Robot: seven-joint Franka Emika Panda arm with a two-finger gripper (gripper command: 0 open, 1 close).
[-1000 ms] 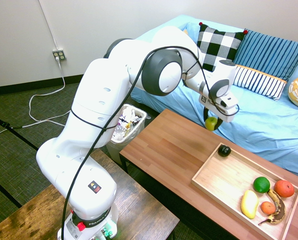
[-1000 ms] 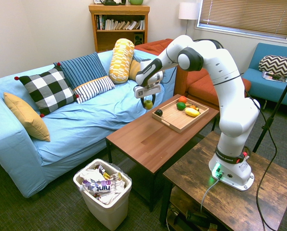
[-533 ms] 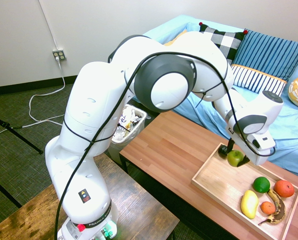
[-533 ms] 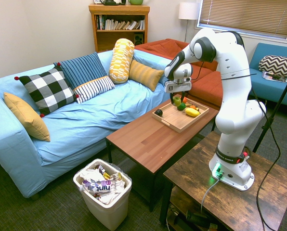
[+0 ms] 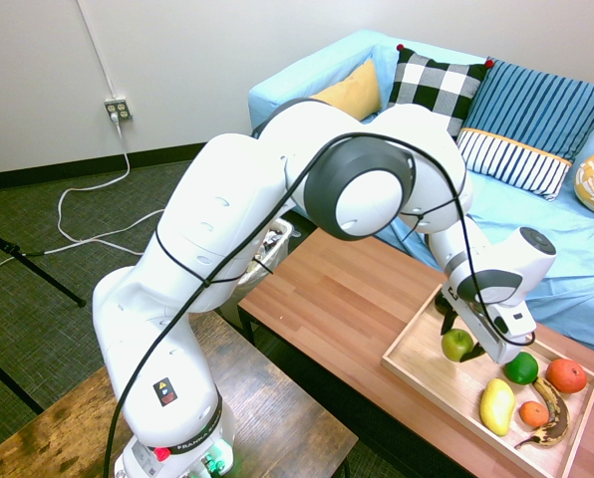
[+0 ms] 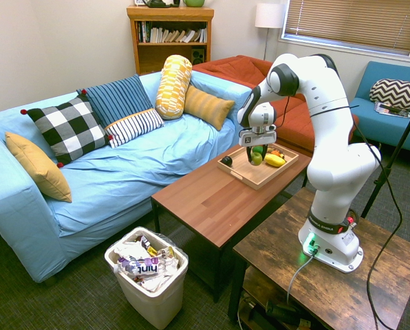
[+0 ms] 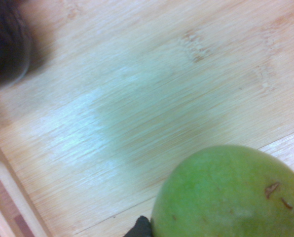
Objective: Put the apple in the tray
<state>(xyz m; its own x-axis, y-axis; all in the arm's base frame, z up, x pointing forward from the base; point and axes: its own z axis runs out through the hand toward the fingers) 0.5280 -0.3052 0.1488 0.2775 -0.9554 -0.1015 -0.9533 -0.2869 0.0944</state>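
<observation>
Gripper [image 5: 463,346]: pointing down over the tray [image 5: 424,366] on the bench [image 5: 337,289], jaws closed on the apple [image 5: 457,345]. Apple: held low above the tray's bare wooden floor. Tray also holds: dark green fruit [image 5: 521,367], orange [image 5: 566,374], lemon [image 5: 496,406], banana [image 5: 552,416]

Living room: blue sofa [image 6: 115,165] (cushions), bookshelf [image 6: 169,36], coffee table [image 6: 212,199].
</observation>
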